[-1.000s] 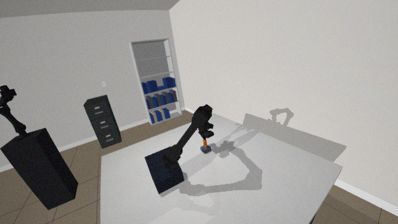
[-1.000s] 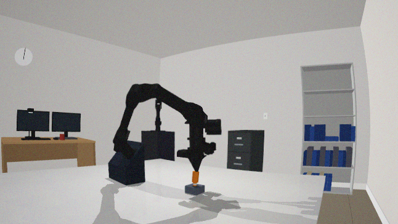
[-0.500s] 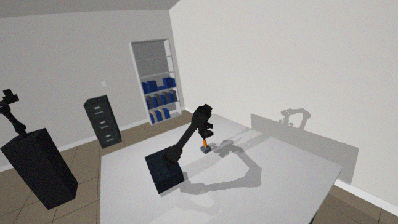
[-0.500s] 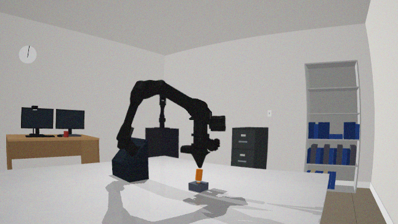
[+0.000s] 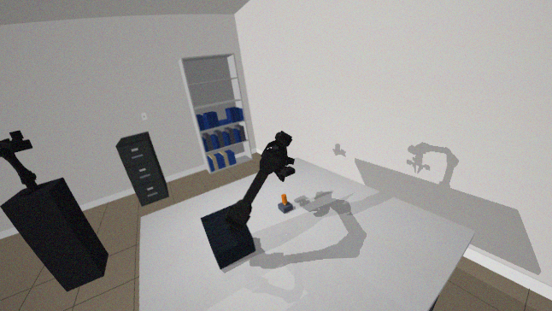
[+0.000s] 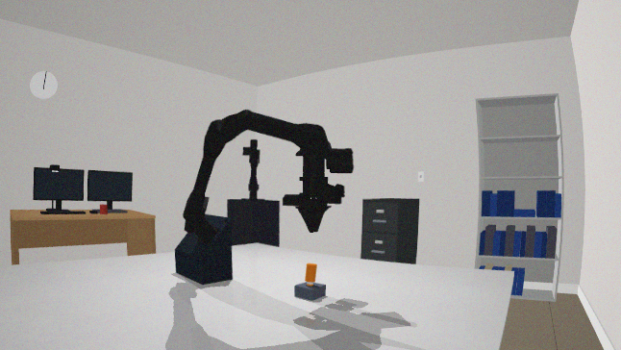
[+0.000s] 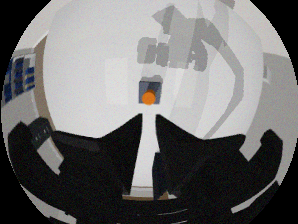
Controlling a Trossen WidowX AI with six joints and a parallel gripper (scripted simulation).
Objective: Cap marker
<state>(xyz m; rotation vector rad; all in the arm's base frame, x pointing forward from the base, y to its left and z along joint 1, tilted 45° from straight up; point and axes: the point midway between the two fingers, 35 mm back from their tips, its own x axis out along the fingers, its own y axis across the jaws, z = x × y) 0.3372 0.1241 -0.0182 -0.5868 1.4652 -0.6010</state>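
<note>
The orange cap point(image 5: 284, 199) point(image 6: 310, 273) point(image 7: 148, 98) stands upright on the marker, over the dark blue-grey holder block point(image 5: 285, 208) point(image 6: 310, 291) point(image 7: 143, 87). A thin pale band of the marker point(image 6: 310, 284) shows between cap and block in the exterior view. How tightly the cap sits cannot be told. My gripper point(image 5: 283, 178) point(image 6: 312, 231) point(image 7: 149, 117) hangs pointing down, well above the cap and not touching it. Its fingers are slightly open, with a narrow empty gap between them in the wrist view.
The arm's dark base box point(image 5: 228, 239) point(image 6: 204, 262) stands on the white table point(image 5: 179, 239) point(image 6: 96, 298). The arm's shadow falls beside the holder block. A second arm on a black pedestal point(image 5: 55, 231) point(image 6: 253, 223), a filing cabinet point(image 5: 143, 168) point(image 6: 389, 231) and a bookshelf point(image 5: 214, 91) point(image 6: 519, 159) stand beyond the table.
</note>
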